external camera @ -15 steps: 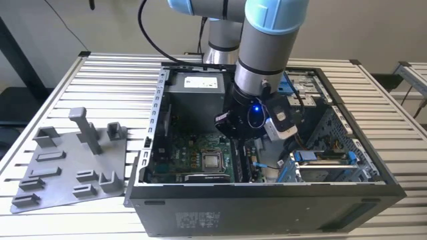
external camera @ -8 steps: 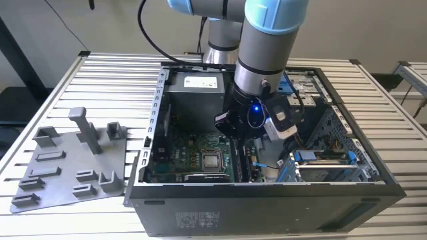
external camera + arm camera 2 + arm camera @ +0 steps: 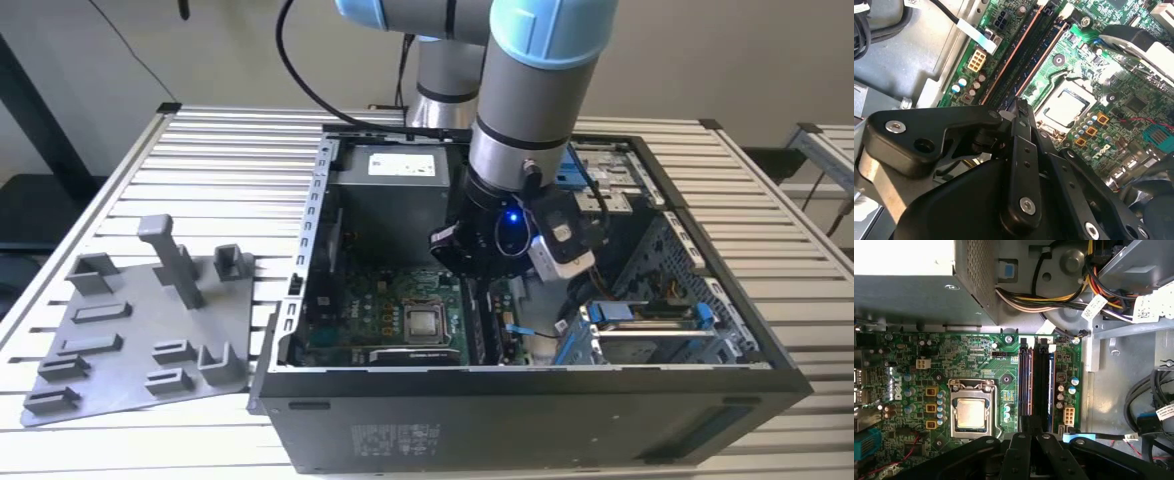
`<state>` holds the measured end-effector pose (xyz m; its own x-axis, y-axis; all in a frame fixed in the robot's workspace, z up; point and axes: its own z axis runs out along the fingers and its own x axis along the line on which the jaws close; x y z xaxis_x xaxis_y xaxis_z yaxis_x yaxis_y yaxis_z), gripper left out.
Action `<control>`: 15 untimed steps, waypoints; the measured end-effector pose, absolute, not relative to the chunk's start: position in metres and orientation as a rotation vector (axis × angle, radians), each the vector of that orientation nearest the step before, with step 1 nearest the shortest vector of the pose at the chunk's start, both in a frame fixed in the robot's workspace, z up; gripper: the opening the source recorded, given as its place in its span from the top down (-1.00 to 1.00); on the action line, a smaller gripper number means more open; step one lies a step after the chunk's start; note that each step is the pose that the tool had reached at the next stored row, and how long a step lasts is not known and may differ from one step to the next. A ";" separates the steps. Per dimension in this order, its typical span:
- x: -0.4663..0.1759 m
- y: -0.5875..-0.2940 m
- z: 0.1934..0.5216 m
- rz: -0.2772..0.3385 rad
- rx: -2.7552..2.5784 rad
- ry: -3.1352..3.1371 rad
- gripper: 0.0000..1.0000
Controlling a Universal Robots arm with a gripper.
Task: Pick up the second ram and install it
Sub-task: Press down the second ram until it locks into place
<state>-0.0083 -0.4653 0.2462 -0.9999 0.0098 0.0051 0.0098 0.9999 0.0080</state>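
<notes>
In both wrist views my gripper (image 3: 1030,425) (image 3: 1021,106) is shut, its black fingers pressed together with nothing visible between them. It hangs low inside the open computer case (image 3: 307,250), just above one end of the four long memory slots on the green motherboard (image 3: 979,360). A dark blue-black stick, which I take for the second ram (image 3: 1044,385) (image 3: 1026,62), stands in the slot nearest the board's edge. The neighbouring slot (image 3: 1025,385) shows orange edges. Whether the fingertips touch the stick I cannot tell.
The processor socket (image 3: 971,412) lies beside the slots. The power supply (image 3: 909,285) and cable bundles (image 3: 1054,300) crowd one side, and the drive bay (image 3: 647,320) the other. On the exterior view's left, a grey fixture plate (image 3: 134,340) lies on the slatted table.
</notes>
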 end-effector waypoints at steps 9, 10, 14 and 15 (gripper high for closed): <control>-0.008 -0.465 0.246 -0.012 0.107 -3.134 0.79; -0.008 -0.465 0.246 -0.012 0.135 -3.133 0.79; -0.008 -0.465 0.246 -0.012 0.250 -3.126 0.79; -0.008 -0.465 0.246 -0.012 0.278 -3.123 0.79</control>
<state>-0.0084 -0.4653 0.2462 -0.9843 -0.1765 0.0051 -0.1764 0.9843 0.0080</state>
